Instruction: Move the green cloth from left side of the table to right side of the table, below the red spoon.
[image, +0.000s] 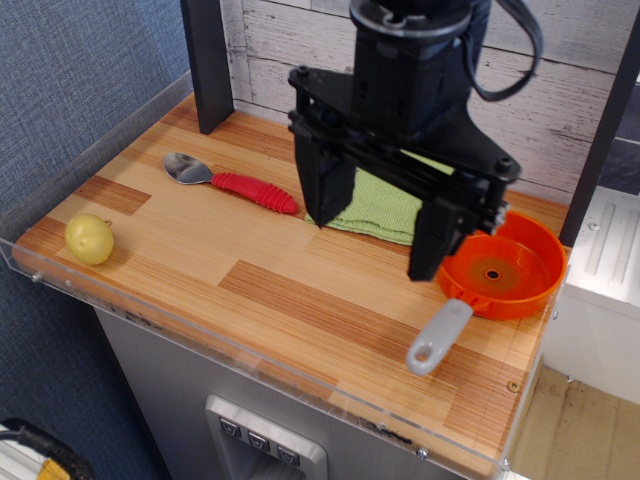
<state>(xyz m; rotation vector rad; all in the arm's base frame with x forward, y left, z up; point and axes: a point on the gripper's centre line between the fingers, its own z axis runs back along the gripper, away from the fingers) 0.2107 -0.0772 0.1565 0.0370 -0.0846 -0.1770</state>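
Looking down from one angled overhead view onto a wood-plank surface (300, 300) edged in clear acrylic. Hanging large and black in the middle of the frame, an end effector (378, 232), fingers spread wide apart and gripping nothing, one finger (328, 190) pointing down on the left and the other finger (436, 235) lower on the right. Hovering above the surface and hiding much of what is behind it. Peeking out between and behind the fingers, the green cloth (382, 208), lying flat toward the back of the surface, only partly showing. Lying just left of the cloth, apart from it, the red spoon (232, 183), silver bowl pointing left and ribbed red handle pointing right. Sitting at the right edge, an orange pan (505, 265), its grey handle reaching toward the front; whether its rim is touching the cloth cannot be told. Resting alone near the front left corner, a small yellow fruit (89, 238), well apart from everything else.
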